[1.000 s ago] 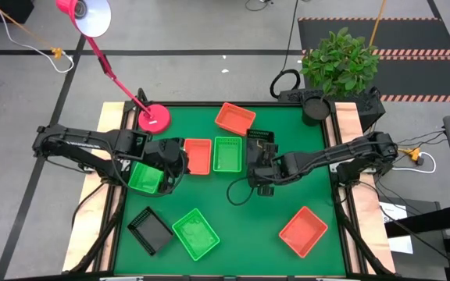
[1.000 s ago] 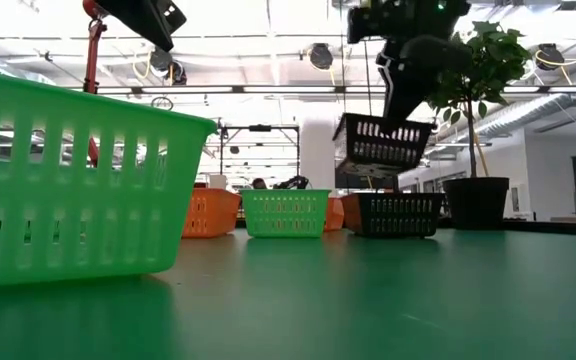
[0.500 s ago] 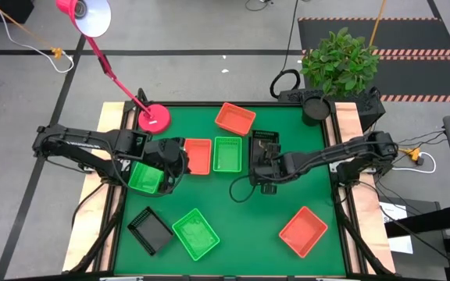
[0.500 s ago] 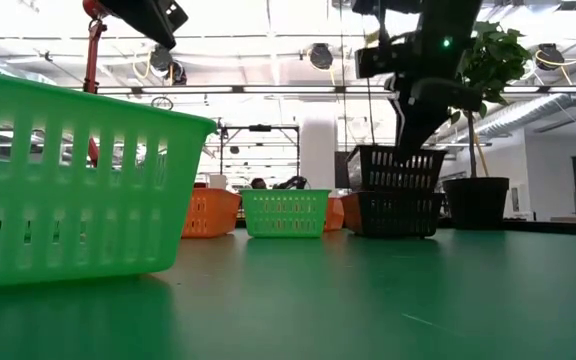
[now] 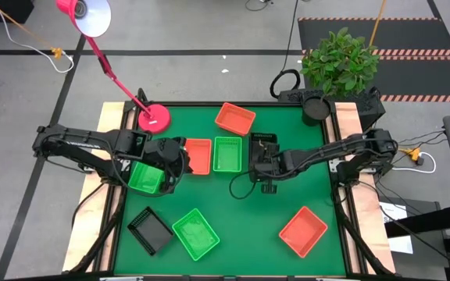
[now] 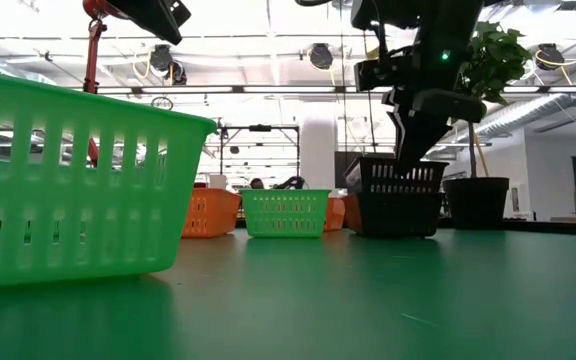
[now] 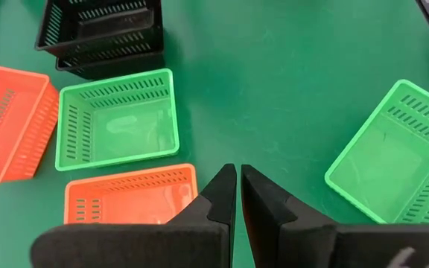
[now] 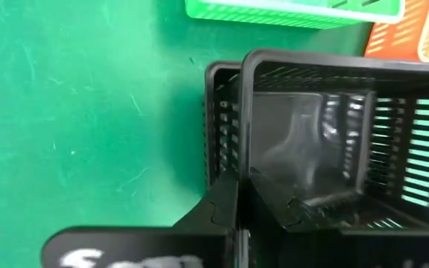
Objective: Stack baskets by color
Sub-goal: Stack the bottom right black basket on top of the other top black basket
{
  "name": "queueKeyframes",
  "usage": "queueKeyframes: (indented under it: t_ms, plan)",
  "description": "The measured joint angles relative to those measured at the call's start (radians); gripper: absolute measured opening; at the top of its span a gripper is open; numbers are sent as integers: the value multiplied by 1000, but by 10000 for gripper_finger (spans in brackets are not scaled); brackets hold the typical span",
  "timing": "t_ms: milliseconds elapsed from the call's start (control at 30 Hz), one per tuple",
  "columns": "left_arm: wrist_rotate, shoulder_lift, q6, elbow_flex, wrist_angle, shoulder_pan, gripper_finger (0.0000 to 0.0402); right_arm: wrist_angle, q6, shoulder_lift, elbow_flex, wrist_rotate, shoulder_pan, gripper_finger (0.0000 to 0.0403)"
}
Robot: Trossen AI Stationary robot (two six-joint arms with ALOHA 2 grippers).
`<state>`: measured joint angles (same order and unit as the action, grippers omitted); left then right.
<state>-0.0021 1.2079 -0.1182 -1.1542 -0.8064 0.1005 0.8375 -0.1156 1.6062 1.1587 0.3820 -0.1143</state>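
Note:
Two black baskets (image 5: 262, 144) stand nested at the table's middle. My right gripper (image 5: 264, 158) is shut on the upper one (image 8: 319, 126), which sits inside the lower one (image 8: 216, 112). Left of them a green basket (image 5: 227, 153) and an orange basket (image 5: 198, 156) stand side by side, and another orange basket (image 5: 235, 117) stands farther back. My left gripper (image 7: 237, 179) is shut and holds nothing; it hovers at the left (image 5: 178, 160), beside a green basket (image 5: 145, 176) that lies partly under its arm. My right gripper pinches the upper black basket's near wall (image 8: 246, 175), one finger (image 8: 218, 212) outside and the other finger (image 8: 278, 212) inside. The fingers come slanting down from the near right. The basket sits about level, its lower part inside the black basket beneath (image 6: 398, 212).
Toward the near edge lie a single black basket (image 5: 149, 230), a green basket (image 5: 195, 233) and an orange basket (image 5: 303, 231). A pink lamp base (image 5: 154, 119) stands at the far left, a potted plant (image 5: 316, 105) at the far right. A black cable (image 5: 239, 187) loops under the right arm.
My right gripper has gone down and a little toward the far edge with the black basket. The basket hung tilted and clear above the other black basket; now it sits nested in it, about level.

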Motion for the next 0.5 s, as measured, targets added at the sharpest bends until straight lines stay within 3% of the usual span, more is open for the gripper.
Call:
queueKeyframes:
  t_ms: [167, 500]
  plan:
    - [0, 0, 8, 0, 0, 0, 26, 0, 4, 0, 0, 0, 0, 17]
    - [0, 0, 4, 0, -3, 0, 26, -25, 1, 0, 0, 6, 0, 103]
